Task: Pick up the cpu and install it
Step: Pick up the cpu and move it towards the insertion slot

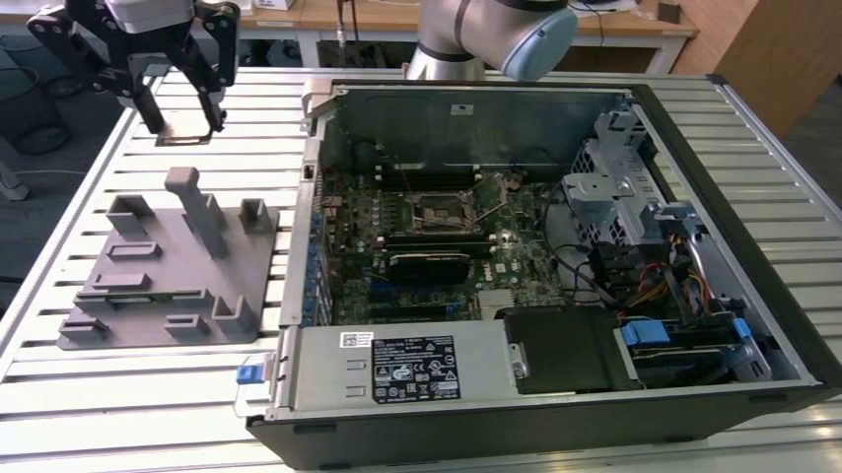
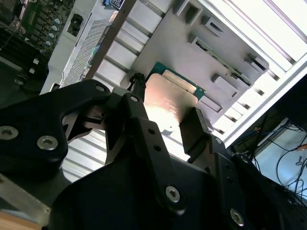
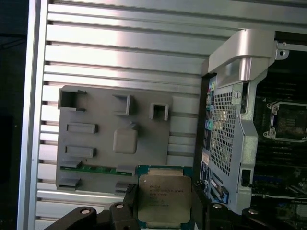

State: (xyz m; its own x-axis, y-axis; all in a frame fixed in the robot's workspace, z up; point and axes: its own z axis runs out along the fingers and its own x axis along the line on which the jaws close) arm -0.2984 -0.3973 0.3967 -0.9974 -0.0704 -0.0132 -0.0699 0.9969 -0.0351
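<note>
We've got the tool [image 1: 184,126] clamped on the cpu [image 3: 164,199] above the table [image 1: 132,394]. In the exterior view the socket [image 1: 441,209] is at its 4 o'clock; seating needs it level.

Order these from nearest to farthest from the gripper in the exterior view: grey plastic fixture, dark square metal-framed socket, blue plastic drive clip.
1. The grey plastic fixture, exterior view's left, close by the gripper.
2. The dark square socket, middle of the motherboard.
3. The blue plastic drive clip, exterior view's right.

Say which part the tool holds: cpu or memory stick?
The cpu, the square silvery chip, is in the tool; the green memory stick lies in the grey fixture.
</note>
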